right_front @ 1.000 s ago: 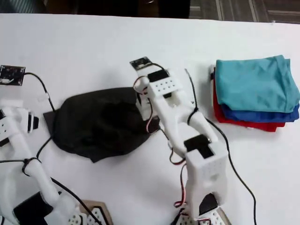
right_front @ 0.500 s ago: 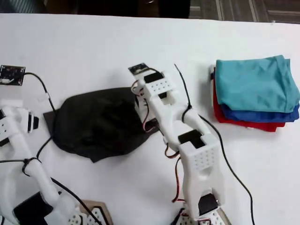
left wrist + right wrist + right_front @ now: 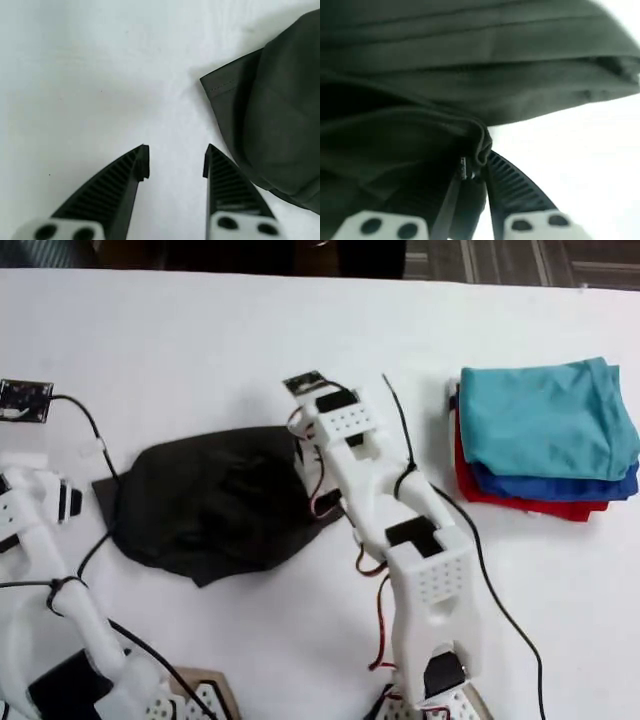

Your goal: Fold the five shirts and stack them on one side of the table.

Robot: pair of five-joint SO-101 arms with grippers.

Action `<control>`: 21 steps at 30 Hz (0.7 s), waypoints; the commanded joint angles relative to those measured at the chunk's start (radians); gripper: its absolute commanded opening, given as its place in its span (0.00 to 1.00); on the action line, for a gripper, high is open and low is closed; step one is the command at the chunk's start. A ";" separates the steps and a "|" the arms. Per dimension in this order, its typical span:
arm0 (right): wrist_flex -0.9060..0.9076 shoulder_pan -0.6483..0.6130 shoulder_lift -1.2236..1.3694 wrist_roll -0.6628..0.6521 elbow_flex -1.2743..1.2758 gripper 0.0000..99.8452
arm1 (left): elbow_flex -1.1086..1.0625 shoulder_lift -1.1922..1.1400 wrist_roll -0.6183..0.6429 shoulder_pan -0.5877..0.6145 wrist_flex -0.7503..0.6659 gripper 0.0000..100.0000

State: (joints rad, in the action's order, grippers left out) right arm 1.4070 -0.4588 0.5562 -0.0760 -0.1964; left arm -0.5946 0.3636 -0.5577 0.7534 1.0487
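A crumpled black shirt (image 3: 215, 500) lies left of the table's middle. My right gripper (image 3: 475, 167) sits at the shirt's right edge, shut on a fold of the black fabric (image 3: 470, 135); in the high view its white wrist (image 3: 345, 425) covers that spot. My left gripper (image 3: 175, 162) hovers open over bare table beside the shirt's left corner (image 3: 220, 87), touching nothing. At the right side a stack of folded shirts stands: teal (image 3: 545, 415) on top, blue (image 3: 560, 485) under it, red (image 3: 530, 502) at the bottom.
Black cables (image 3: 95, 435) run over the table by the shirt's left side, near a small circuit board (image 3: 25, 398). Another cable (image 3: 500, 600) trails between the right arm and the stack. The white table (image 3: 200, 340) stretches behind the shirt.
The right arm's elbow and forearm shifted left and pulled in, while its wrist stayed at the shirt's right edge. The shirt and the left arm hardly moved.
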 commanded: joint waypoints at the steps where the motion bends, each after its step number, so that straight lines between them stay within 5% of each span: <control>1: 0.048 0.015 -0.163 -0.005 -0.015 0.02 | 0.033 0.008 0.003 0.006 -0.002 0.20; 12: 0.139 0.234 -0.575 -0.298 -0.017 0.02 | 0.031 0.006 0.006 -0.018 0.017 0.20; 21: 0.142 0.426 -0.880 -0.385 -0.015 0.02 | 0.097 0.014 0.084 -0.190 0.189 0.20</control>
State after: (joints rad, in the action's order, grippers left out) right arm 1.5451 -0.0890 -0.2140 -0.4488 -0.1949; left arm -0.5762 0.3636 -0.5071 0.6291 1.1715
